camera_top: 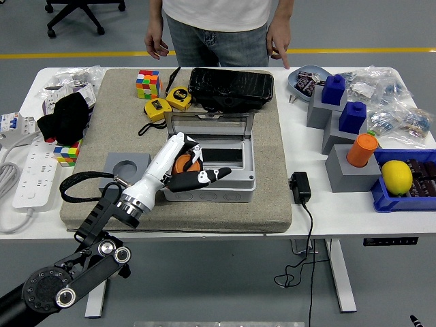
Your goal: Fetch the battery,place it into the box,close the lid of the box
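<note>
On the left a grey block point(127, 165) sits with its round socket empty. Just right of it the left hand point(185, 169) has its fingers wrapped round the orange battery point(184, 164), holding it over the left end of the open grey box point(208, 177), whose lid point(208, 125) stands up at the back. The battery looks like a stiff, smooth cylinder, probably light and a bit slippery, so a grip round its middle seems safest. The box rests on a tan mat point(269, 184) that should keep it from sliding when the lid is pushed; the mat lies on a white table point(320, 214) crowded with cubes, tape measures, bags and more blocks. A person point(218, 24) stands at the far side, hands hanging. The floor is grey with a yellow line
</note>
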Controlling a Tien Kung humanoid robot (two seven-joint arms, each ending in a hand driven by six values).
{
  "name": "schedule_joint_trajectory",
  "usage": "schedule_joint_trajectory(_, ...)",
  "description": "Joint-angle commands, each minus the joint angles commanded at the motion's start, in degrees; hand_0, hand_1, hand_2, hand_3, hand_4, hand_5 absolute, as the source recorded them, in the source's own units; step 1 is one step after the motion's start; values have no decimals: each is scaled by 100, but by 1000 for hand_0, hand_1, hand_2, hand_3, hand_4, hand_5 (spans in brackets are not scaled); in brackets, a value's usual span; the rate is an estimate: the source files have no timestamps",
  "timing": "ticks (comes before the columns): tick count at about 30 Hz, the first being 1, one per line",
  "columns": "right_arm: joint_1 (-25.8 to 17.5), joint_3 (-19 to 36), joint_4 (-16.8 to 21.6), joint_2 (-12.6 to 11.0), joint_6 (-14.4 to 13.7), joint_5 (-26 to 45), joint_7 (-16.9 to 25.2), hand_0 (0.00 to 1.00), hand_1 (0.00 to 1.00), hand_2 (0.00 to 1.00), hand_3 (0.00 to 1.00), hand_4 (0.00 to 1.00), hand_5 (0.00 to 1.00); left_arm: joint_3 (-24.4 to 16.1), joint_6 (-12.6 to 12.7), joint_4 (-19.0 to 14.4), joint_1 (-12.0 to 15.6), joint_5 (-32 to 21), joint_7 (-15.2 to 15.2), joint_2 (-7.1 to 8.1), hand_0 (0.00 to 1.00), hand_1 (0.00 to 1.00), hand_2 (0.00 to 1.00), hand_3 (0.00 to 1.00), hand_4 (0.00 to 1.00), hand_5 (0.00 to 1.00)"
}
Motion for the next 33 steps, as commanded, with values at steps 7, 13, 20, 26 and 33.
schedule_joint_trajectory(7, 28, 2, 0, -11, 8, -43, -7, 936, 880, 825, 808, 998, 998, 291, 133, 672, -641, -58, -80, -150, 107, 2, 2, 2, 987, 477)
schedule_joint_trajectory(13, 38, 21, 0, -14, 13, -86, -16, 937, 881, 825, 807, 998, 998, 676, 176, 1268, -1036, -44, -100, -252, 109, 2, 2, 2, 984, 467)
schedule_joint_trajectory(20, 70, -5, 0, -19, 23, -86, -12, 937, 879, 825, 807, 998, 998, 859, 267, 1910, -1367, 157, -122, -427, 110, 2, 2, 2, 984, 465)
schedule_joint_trajectory(26, 81, 1, 0, -40, 25, -111, -25, 937, 880, 825, 807, 998, 998, 816, 265, 2187, -1527, 176, -118, -528, 110, 2, 2, 2, 986, 467)
schedule_joint_trajectory(33, 77, 13, 0, -47, 30, -143, -32, 937, 879, 825, 807, 998, 998, 844, 252, 2253, -1576, 285, -92, -561, 113, 2, 2, 2, 988, 469)
